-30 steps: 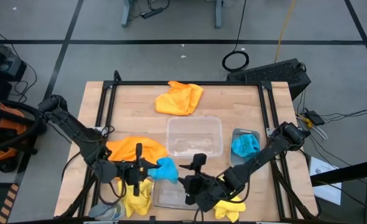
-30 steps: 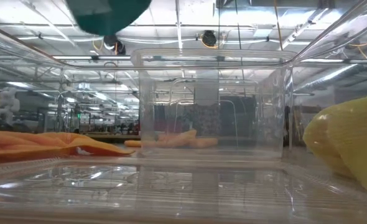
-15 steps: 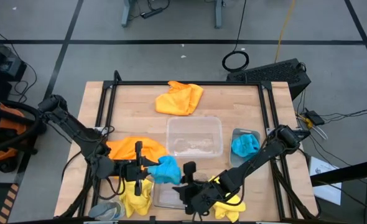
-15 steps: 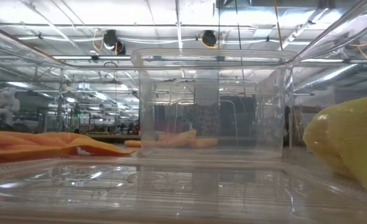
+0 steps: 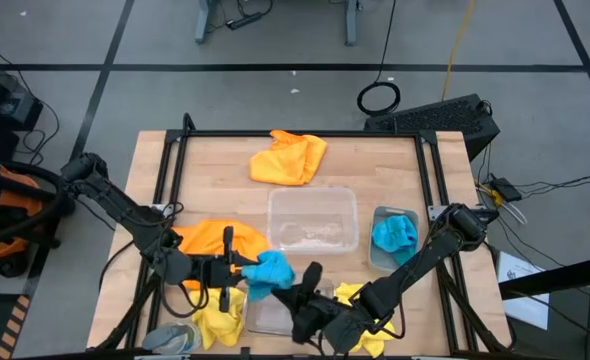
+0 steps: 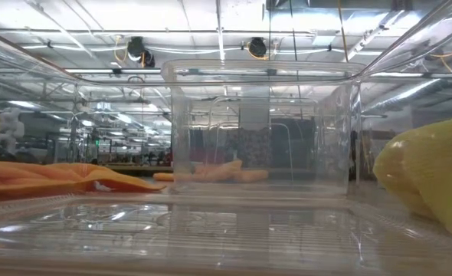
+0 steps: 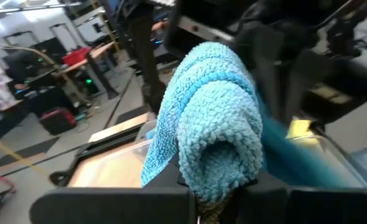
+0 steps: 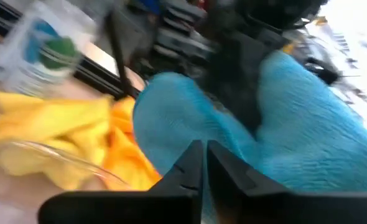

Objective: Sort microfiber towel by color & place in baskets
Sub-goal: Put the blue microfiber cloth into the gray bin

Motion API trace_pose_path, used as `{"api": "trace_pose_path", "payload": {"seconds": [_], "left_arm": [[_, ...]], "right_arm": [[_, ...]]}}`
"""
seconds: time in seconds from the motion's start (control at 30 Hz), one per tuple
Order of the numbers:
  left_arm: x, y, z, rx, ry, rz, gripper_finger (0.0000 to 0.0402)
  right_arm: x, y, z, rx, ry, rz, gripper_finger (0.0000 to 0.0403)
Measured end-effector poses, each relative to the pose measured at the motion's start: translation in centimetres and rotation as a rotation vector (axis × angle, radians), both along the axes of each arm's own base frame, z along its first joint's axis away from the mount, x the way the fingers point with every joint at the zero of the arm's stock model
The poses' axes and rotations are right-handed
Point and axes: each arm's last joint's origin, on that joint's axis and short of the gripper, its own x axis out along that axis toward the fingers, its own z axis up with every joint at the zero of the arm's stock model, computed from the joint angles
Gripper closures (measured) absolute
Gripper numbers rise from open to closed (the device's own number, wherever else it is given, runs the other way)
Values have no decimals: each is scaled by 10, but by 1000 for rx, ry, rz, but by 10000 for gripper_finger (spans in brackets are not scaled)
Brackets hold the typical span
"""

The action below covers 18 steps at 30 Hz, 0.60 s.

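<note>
The left gripper [image 5: 243, 268], jaws clamped on a blue microfiber towel [image 5: 268, 271], hangs near the bench's front edge. The right gripper [image 5: 297, 298] sits just beside it, jaws nearly closed, empty.

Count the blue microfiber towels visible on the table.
2. One blue towel is held in the left pincer near the front-centre; the other blue towel lies in the narrow greyish basket at right. None appears hidden.

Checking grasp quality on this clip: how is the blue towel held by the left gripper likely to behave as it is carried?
Likely floppy: the blue towel folds over the left gripper and droops. Probably light, since a small pinch holds it. Its looped pile looks grippy, so slipping seems unlikely.
</note>
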Motion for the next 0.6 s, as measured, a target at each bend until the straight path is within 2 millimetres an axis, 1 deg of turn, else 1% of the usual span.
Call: {"api": "trace_pose_path", "payload": {"seconds": [0.17, 0.27, 0.43, 0.6], "left_arm": [[0, 0, 0, -3, 1, -10, 379], [0, 0, 0, -4, 1, -11, 379], [0, 0, 0, -38, 1, -6, 379], [0, 0, 0, -78, 4, -13, 379]], "right_arm": [[-2, 1, 1, -78, 15, -31, 342], [-2, 2, 2, -85, 10, -35, 310], [-5, 3, 7, -137, -10, -99, 254], [-6, 3, 9, -146, -23, -158, 207]]}}
